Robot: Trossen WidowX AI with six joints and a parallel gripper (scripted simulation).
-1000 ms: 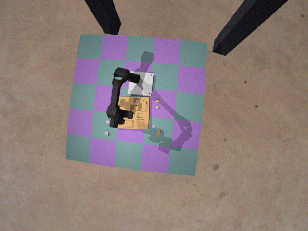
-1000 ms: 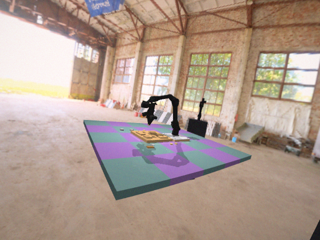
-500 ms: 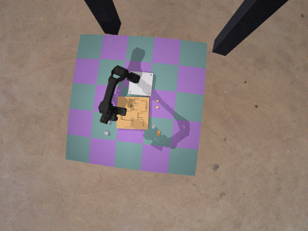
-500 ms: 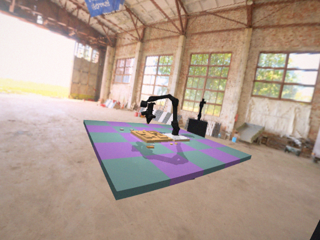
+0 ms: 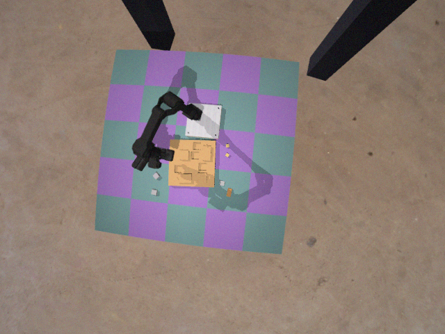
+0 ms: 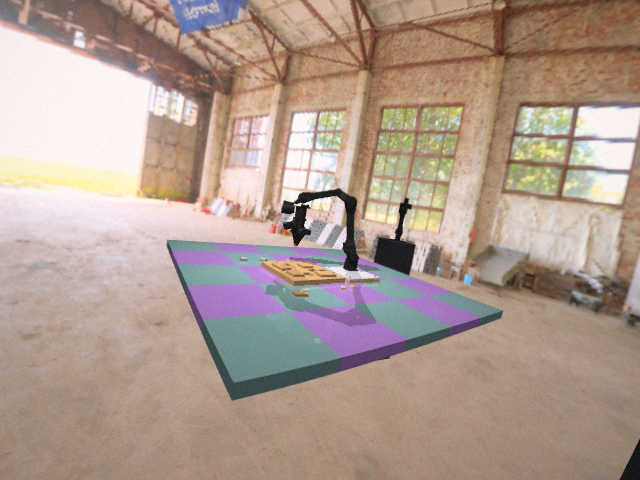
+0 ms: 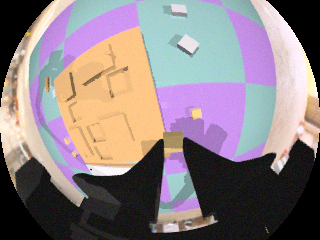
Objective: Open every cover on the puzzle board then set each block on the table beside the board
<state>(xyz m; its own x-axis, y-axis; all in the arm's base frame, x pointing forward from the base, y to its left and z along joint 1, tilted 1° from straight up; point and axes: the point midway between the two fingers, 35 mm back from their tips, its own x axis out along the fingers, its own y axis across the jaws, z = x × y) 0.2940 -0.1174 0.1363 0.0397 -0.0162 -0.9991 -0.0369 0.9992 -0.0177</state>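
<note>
Gripper (image 5: 154, 163) (image 6: 296, 243) (image 7: 172, 142): closed to a narrow gap on a small block; raised above the table, by the board's left side as seen from above.
Held block (image 7: 173, 142): dull yellow, pinched at the fingertips; overhang past the board edge suggested, exact height not readable.
Board (image 5: 192, 184) (image 6: 320, 282) (image 7: 145, 60): tan, flat on the table, recesses and raised parts seen; state of each cover cannot be told.
Left blocks: two grey blocks (image 5: 154, 191) (image 6: 243, 258) (image 7: 188, 44) and a loose yellow block (image 7: 196, 113), all off the board.
Right blocks: two yellow blocks (image 5: 227, 155) (image 6: 342, 287) (image 7: 66, 141), one white block (image 5: 222, 183) (image 6: 306, 289) (image 7: 54, 93), one orange block (image 5: 229, 192) (image 6: 300, 293) (image 7: 47, 84); all on the table.
Weight: probably light, little sag expected.
Stiffness: judged rigid; hard squeeze not needed, breakage unlikely.
Slip: smooth faces assumed; twisting out possible if pinched off-centre.
Hold: two opposite side faces, mid-height, pads square; current pinch best kept.
Release: low, level set-down advised between board and loose yellow block or farther left; neighbour could be knocked, board edge could be clipped.
Progress: late stage, judged; covers to be checked after placing.
</note>
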